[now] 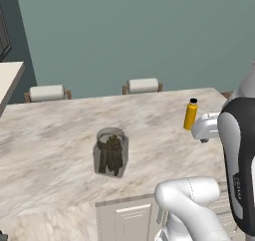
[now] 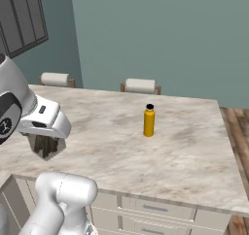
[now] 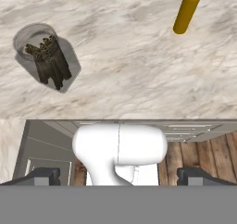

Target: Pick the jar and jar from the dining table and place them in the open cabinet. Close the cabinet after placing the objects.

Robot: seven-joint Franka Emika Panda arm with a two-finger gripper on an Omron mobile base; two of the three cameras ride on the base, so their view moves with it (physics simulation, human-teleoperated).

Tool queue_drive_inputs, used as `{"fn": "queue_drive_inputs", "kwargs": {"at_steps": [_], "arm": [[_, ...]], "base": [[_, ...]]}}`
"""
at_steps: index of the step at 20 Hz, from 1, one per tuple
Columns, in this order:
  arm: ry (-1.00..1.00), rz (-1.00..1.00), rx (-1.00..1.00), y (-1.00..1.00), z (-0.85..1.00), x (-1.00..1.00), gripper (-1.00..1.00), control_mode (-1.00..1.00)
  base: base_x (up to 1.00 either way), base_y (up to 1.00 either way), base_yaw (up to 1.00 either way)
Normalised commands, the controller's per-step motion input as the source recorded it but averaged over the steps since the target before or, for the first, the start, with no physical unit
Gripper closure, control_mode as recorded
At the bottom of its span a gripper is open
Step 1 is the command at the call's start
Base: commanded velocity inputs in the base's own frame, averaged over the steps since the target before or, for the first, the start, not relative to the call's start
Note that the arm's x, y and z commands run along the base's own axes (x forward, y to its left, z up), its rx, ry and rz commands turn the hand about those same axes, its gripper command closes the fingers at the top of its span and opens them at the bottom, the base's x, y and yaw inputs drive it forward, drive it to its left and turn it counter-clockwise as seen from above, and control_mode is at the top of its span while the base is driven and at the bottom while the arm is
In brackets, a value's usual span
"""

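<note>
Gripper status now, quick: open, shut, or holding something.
Gripper: open, jaws wide apart, holding nothing; it hangs above the near table edge, clear of the jar with brown sticks.

Flat, even rendered light, no visible shadows beside the jar (image 1: 110,152) and yellow bottle (image 2: 149,120), no glare, edges slightly soft

On the tabletop (image 1: 60,130), two things stand well apart: the wide jar (image 1: 110,152) of dark sticks toward seven o'clock and the yellow bottle (image 1: 191,114) toward two o'clock in the left base view. Between them runs a broad bare stretch of marbled stone, open from the near edge to the far one. Beyond the far edge, two chair backs (image 1: 47,93) rise at twelve o'clock.
</note>
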Motion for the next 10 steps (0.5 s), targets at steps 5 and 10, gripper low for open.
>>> {"fn": "queue_drive_inputs", "kwargs": {"at_steps": [5, 10], "arm": [[0.01, 0.0, 0.0, 0.05, -0.04, 0.03, -1.0, -1.0], [0.06, 0.0, 0.0, 0.35, -0.15, 0.35, -1.0, -1.0]], "base": [[0.01, 0.13, 0.0], [0.0, 0.0, 0.0]]}}
